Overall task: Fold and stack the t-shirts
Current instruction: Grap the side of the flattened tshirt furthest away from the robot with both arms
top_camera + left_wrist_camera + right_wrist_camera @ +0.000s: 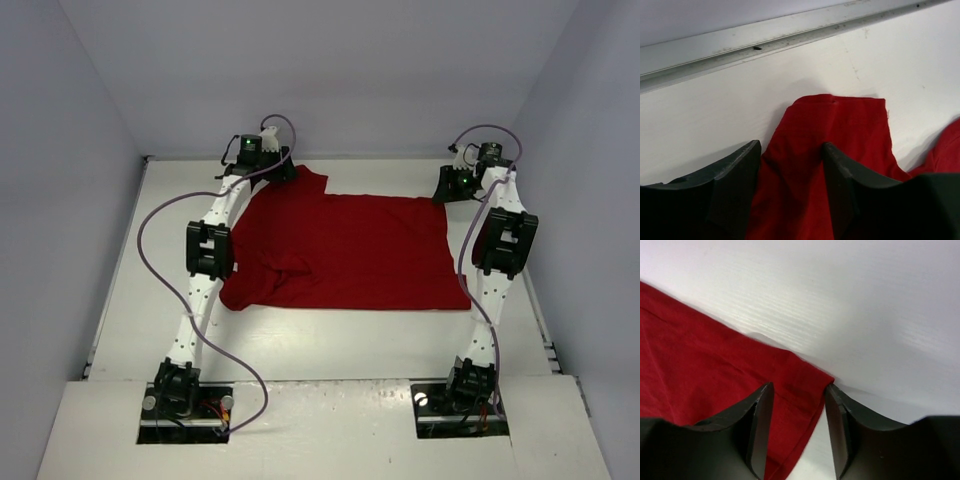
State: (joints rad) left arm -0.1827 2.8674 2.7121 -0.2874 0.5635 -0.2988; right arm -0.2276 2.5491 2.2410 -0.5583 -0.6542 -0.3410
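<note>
1. Top external: one dark red t-shirt [350,250] lay spread on the white surface [330,340], in its far half, btw the two arms. Only one shirt seen in any view, no stack.
2. Progress, my read: at the very start. No fold made yet. Shirt was mostly flat, near-left part rumpled. Left to do: every fold, then stacking.
3. Orientation: long axis ran left-right across the surface. Straight edge on the right looked like the hem. Sleeve [305,182] stuck out at far-left, so neck end prob. pointed left. Neck tag just visible at the left edge, but which face was up: can't tell.
4. Left claw [275,168] sat at the shirt's far-left corner. Left wrist view: jaws abt half open, astride the sleeve flap, cloth humped up btw the fingers [735,175] and touching both. No firm pinch seen, so nothing held as far as I could judge.
5. Right claw [450,186] sat at the far-right corner. Right wrist view: jaws also part open, hem corner [807,377] lying flat on the surface btw them, one finger just touching the corner tip. Not clamped.
6. Judgement: both claws on the far-edge corners fit a 1st fold, far edge brought toward near edge. Both would need to close on cloth first. Rumpled near-left area could skew that fold.
</note>
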